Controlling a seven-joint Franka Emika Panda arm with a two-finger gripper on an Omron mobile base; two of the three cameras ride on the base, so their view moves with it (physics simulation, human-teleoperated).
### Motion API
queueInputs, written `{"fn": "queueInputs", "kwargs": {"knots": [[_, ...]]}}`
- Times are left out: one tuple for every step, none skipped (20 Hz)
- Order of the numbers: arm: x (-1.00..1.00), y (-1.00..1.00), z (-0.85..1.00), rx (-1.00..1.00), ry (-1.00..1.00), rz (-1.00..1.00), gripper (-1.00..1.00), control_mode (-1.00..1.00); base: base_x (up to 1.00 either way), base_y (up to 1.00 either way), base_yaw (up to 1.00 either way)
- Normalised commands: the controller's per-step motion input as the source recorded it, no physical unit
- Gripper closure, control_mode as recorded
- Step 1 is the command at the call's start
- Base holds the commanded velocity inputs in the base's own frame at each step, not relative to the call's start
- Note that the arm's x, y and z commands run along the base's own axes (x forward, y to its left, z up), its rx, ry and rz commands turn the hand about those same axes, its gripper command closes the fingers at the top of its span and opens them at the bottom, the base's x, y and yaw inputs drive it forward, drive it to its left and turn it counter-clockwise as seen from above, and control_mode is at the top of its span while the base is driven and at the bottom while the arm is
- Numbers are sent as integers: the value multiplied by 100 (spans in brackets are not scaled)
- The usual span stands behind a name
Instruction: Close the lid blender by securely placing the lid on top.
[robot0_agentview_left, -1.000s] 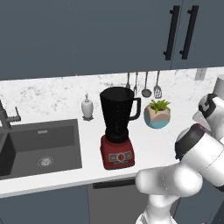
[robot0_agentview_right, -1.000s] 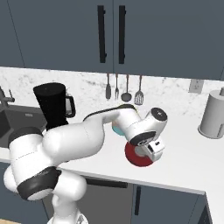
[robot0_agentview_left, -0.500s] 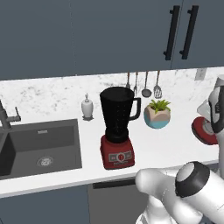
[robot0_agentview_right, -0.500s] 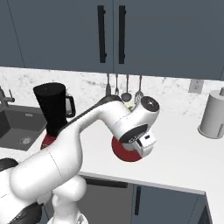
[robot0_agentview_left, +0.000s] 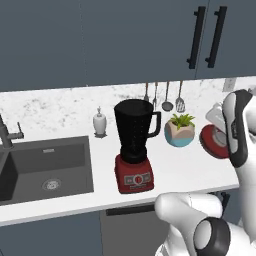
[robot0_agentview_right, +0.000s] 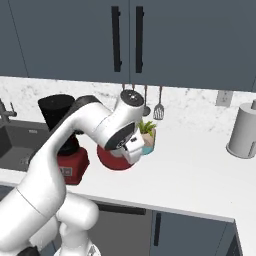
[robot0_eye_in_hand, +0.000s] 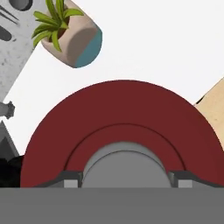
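Note:
The red lid (robot0_eye_in_hand: 122, 122) with its grey centre cap (robot0_eye_in_hand: 124, 164) is held tilted above the counter, my gripper (robot0_eye_in_hand: 124, 180) shut on the cap. In the left base view the lid (robot0_agentview_left: 211, 143) hangs right of the blender (robot0_agentview_left: 134, 145), beyond the potted plant. From the right base camera the lid (robot0_agentview_right: 111, 159) and gripper (robot0_agentview_right: 131, 149) sit between the blender's red base (robot0_agentview_right: 72, 167) and the plant. The black jar (robot0_agentview_left: 133, 129) stands upright on the base with its top open.
A potted plant (robot0_agentview_left: 180, 130) stands between blender and lid. A white soap bottle (robot0_agentview_left: 99, 122) is left of the blender and the dark sink (robot0_agentview_left: 45, 165) further left. Utensils (robot0_agentview_left: 167, 97) hang on the back wall. A grey canister (robot0_agentview_right: 245, 131) stands far right.
My arm has swung the lid left across the counter, from the far right side to just past the plant, closer to the blender. The blender has not moved.

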Motion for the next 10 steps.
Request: {"fn": "queueInputs", "kwargs": {"knots": [[0, 100, 56, 0, -5, 0, 100, -100, 0, 0, 0], [0, 96, 62, 0, -4, 0, 100, -100, 0, 0, 0], [0, 91, 66, 0, -3, 0, 100, -100, 0, 0, 0], [1, 89, 69, 0, -3, 0, 100, -100, 0, 0, 0], [1, 84, 79, 0, -1, 1, 100, -100, 0, 0, 0], [1, 81, 76, 0, -2, 0, 100, -100, 0, 0, 0], [1, 76, 78, 0, -2, 0, 100, -100, 0, 0, 0], [5, 75, 78, 0, -2, 0, 100, -100, 0, 0, 0], [9, 73, 79, 0, -4, 0, 100, -100, 0, 0, 0], [13, 69, 78, 0, -4, 0, 100, -100, 0, 0, 0]]}}
